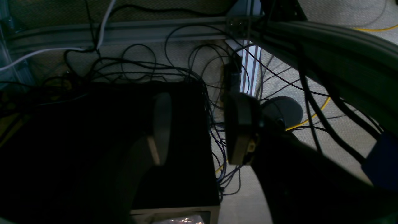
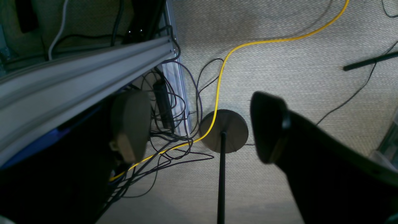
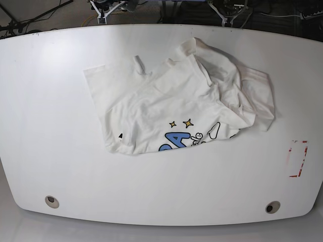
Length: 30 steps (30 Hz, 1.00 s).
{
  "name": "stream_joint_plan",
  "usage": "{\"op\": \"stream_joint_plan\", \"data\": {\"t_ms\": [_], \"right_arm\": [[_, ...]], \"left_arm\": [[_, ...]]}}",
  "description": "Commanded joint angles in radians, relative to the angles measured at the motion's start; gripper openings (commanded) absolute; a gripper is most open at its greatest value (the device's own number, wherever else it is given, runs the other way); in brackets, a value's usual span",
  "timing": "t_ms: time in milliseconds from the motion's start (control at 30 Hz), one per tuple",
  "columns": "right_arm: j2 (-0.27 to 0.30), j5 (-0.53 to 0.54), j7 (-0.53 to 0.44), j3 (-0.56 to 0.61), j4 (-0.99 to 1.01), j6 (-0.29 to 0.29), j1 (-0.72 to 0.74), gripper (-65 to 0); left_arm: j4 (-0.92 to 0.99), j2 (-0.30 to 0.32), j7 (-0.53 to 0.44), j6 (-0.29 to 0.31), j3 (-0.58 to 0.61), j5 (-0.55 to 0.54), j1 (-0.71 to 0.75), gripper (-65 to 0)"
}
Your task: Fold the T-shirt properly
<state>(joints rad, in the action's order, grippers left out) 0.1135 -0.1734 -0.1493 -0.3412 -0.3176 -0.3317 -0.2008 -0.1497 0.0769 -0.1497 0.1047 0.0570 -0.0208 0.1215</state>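
One T-shirt (image 3: 181,106), crumpled, centre of the white bench (image 3: 45,101), print partly showing at lower edge. One red-marked rectangle (image 3: 298,159) at right edge. Right gripper (image 2: 199,127): jaws wide apart, holding nothing, above floor with one yellow cable (image 2: 248,43). Left gripper (image 1: 199,127): jaws apart, empty, over tangled cables (image 1: 140,67).

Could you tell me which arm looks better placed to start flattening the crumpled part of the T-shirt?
Probably the left. The T-shirt's bunched part lies toward the base view's right, that arm's side. Neither arm is over the table now: both wrist cameras show only floor and cables, and both grippers are empty.
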Motion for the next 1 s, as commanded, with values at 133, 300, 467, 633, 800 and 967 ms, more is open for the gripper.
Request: {"op": "stream_joint_plan", "data": {"t_ms": [133,300,467,633,800,967], "right_arm": [[-0.027,0.001,-0.008,-0.002,-0.002,-0.002,0.024,-17.0],[-0.028,0.001,-0.008,-0.002,-0.002,-0.002,0.025,-17.0],[-0.028,0.001,-0.008,-0.002,-0.002,-0.002,0.027,-17.0],[-0.028,0.001,-0.008,-0.002,-0.004,-0.002,0.027,-17.1],[-0.028,0.001,-0.008,-0.002,-0.008,-0.002,0.025,-17.1],[-0.028,0.001,-0.026,-0.002,-0.008,-0.002,0.013,-17.3]], "left_arm": [[0.0,0.004,-0.001,-0.001,0.007,0.005,0.004,-38.9],[0.0,0.004,-0.001,-0.001,0.007,0.005,0.005,-38.9],[0.0,0.005,-0.003,-0.001,0.007,0.003,0.005,-38.9],[-0.004,0.005,-0.003,-0.001,0.002,0.003,0.007,-38.9],[-0.006,0.005,-0.004,-0.001,0.001,-0.001,0.007,-38.9],[-0.008,0.007,-0.008,-0.001,-0.001,-0.003,0.011,-39.2]]}}
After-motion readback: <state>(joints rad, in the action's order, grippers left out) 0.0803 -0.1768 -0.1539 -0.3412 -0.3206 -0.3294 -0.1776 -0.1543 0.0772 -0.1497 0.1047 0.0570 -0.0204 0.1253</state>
